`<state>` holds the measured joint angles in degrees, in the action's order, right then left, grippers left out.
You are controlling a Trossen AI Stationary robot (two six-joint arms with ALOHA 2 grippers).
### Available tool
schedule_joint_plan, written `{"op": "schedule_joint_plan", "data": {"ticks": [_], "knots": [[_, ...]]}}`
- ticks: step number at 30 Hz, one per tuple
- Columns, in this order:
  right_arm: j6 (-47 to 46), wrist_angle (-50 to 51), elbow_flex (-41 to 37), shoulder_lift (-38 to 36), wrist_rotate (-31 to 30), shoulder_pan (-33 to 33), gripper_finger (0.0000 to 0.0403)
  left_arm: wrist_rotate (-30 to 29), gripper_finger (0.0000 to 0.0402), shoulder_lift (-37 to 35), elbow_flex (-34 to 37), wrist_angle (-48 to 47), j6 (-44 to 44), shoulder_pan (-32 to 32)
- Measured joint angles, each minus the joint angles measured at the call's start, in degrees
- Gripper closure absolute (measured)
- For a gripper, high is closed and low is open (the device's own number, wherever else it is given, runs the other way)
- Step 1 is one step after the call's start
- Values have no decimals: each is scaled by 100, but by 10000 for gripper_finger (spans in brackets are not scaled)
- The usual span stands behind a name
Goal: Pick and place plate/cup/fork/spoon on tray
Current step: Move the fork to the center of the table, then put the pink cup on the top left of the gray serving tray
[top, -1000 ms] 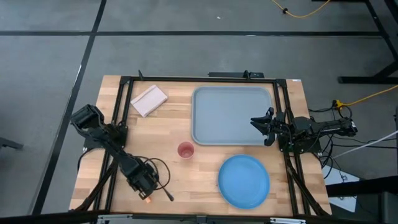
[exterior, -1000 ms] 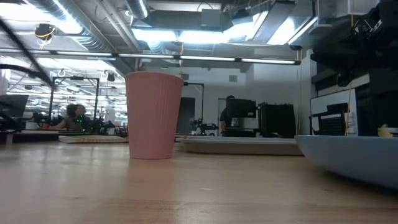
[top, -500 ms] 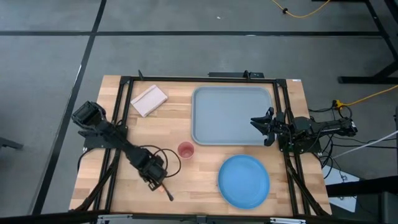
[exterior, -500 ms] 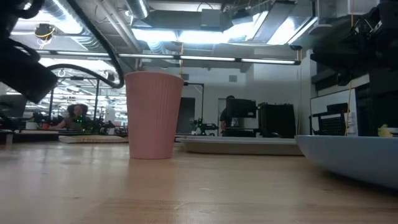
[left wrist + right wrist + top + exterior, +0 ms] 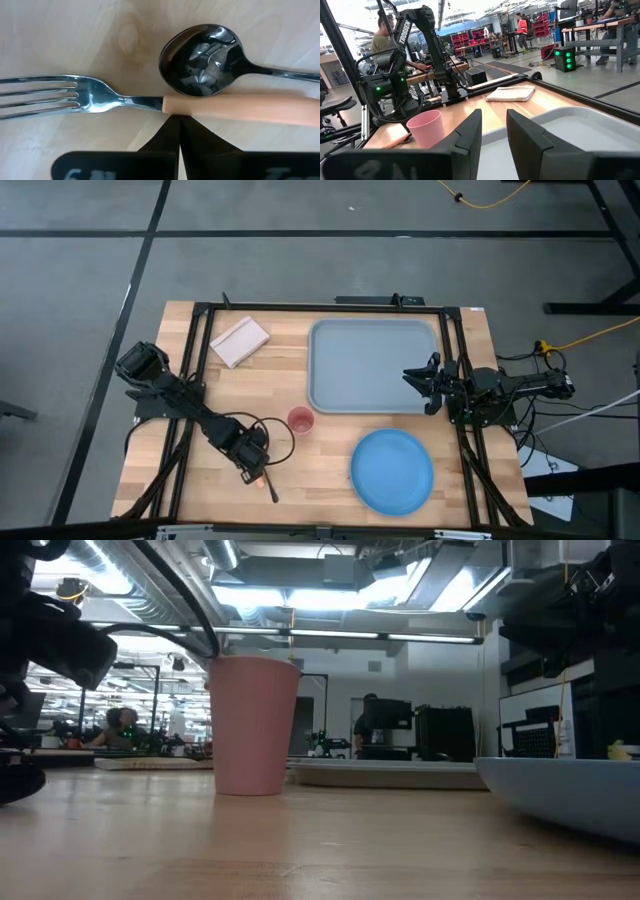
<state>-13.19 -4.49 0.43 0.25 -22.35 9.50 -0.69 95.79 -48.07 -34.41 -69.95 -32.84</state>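
The fork [image 5: 125, 102], silver tines and orange handle, lies flat on the wooden table beside the dark spoon [image 5: 205, 60], near the table's front left. In the high view they show below my left gripper [image 5: 256, 469], which is shut and points down at them. The pink cup [image 5: 298, 421] stands upright on the table left of the tray's near corner. The blue plate [image 5: 392, 471] lies on the table near the front edge. The grey-blue tray [image 5: 372, 365] lies at the far middle. My right gripper [image 5: 408, 374] is open and empty over the tray's right rim. My left gripper's shut fingertips [image 5: 172, 131] come from above onto the near side of the fork's orange handle [image 5: 176, 109], where it joins the metal neck. I cannot tell whether they touch it. The fork lies flat on the table.
A small pale flat rectangle [image 5: 240, 340] lies at the far left, beside the tray. Black frame rails [image 5: 195, 360] run along the table's left, far and right sides. The left arm's cable loops close to the cup. People show in the room beyond the table.
My left gripper has gone from the table's front left toward the right and a little toward the far edge, ending over the fork and spoon. The left arm has come into the low view at its left.
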Motion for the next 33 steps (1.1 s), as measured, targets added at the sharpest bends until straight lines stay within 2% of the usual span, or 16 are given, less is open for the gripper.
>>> {"op": "schedule_joint_plan", "data": {"ticks": [5,7,9,12,16,21,33], "knots": [[2,0,-1,0,0,1,308,-391,401,36,-192,3,364,0],[3,0,-2,0,0,0,308,-871,402,51,-282,72,546,35],[3,2,-2,0,2,0,308,-1846,401,93,-329,255,687,96],[-2,4,-1,5,4,4,308,-2460,401,59,-333,517,935,185],[-17,12,-2,26,74,4,308,-2286,401,59,-344,781,1373,394],[-15,15,-1,63,157,9,308,-1932,401,57,-345,678,1420,476],[-16,11,-2,127,157,9,308,-1956,401,44,-353,681,1416,498]]}}
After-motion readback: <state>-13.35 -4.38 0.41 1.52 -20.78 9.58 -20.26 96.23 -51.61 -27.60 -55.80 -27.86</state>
